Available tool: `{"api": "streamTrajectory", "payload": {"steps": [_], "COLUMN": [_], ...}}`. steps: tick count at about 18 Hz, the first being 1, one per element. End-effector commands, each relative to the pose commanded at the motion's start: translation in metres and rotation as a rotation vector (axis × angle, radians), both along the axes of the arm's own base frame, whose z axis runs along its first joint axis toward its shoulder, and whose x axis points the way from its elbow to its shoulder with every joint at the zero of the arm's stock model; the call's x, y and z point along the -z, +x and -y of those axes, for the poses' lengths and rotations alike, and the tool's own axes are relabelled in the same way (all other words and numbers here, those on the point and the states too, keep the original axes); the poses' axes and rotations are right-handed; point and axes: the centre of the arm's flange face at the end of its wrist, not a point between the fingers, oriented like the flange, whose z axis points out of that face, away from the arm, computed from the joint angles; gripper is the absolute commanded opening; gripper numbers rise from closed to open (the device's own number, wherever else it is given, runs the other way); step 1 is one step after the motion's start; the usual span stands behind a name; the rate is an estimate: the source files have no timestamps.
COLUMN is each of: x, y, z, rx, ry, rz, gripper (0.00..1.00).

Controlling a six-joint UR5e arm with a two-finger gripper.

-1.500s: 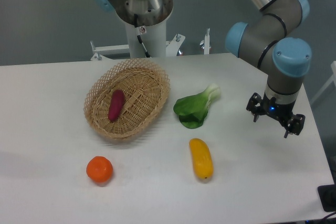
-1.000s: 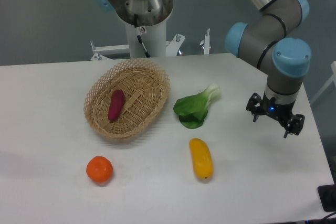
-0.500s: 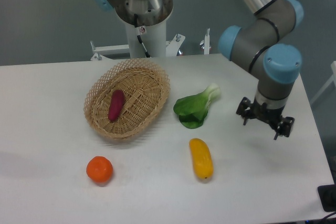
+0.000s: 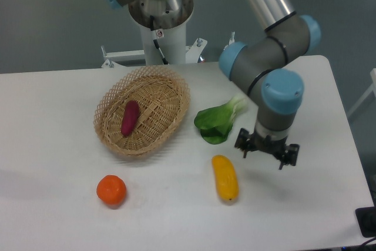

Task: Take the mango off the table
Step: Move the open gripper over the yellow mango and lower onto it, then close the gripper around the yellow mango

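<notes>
Gripper (image 4: 267,154) has swung left, now just beside the mango (image 4: 225,177) on the table (image 4: 53,145); fingers spread, empty; approach underway.

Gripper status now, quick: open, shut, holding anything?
Two-finger gripper: open, holding nothing; it hangs above the white table, right of the elongated yellow-orange mango.

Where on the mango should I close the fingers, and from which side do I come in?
Grip the mango around its middle, coming straight down from above. It lies flat on the table with its long axis running roughly front to back, so the fingers should close across the narrower width. The gripper, just to its right, looks open. Nothing crowds it; the leafy green lies apart behind.
</notes>
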Motion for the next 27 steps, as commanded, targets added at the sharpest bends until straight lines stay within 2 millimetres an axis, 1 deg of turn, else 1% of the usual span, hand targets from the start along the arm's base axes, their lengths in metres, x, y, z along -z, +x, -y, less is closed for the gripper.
{"api": "streamTrajectory", "payload": {"steps": [1, 5, 7, 9, 11, 16, 18, 22, 23, 27], "x": [0.004, 0.007, 0.015, 0.021, 0.027, 0.035, 0.040, 0.054, 0.056, 0.056], "y": [0.003, 0.017, 0.021, 0.032, 0.033, 0.033, 0.036, 0.035, 0.038, 0.038], "z": [-0.003, -0.017, -0.020, -0.031, -0.033, -0.035, -0.040, -0.040, -0.042, -0.043], "rx": [-0.011, -0.059, -0.071, -0.067, -0.089, -0.093, -0.083, -0.089, -0.089, -0.083], "ry": [-0.002, 0.043, 0.054, 0.047, 0.040, 0.035, 0.027, -0.027, -0.037, -0.040], "rz": [0.008, 0.054, 0.080, 0.087, 0.093, 0.093, 0.083, 0.044, 0.040, 0.033], "gripper": [1.00, 1.00, 1.00, 1.00, 1.00, 1.00, 1.00, 1.00, 1.00, 1.00]}}
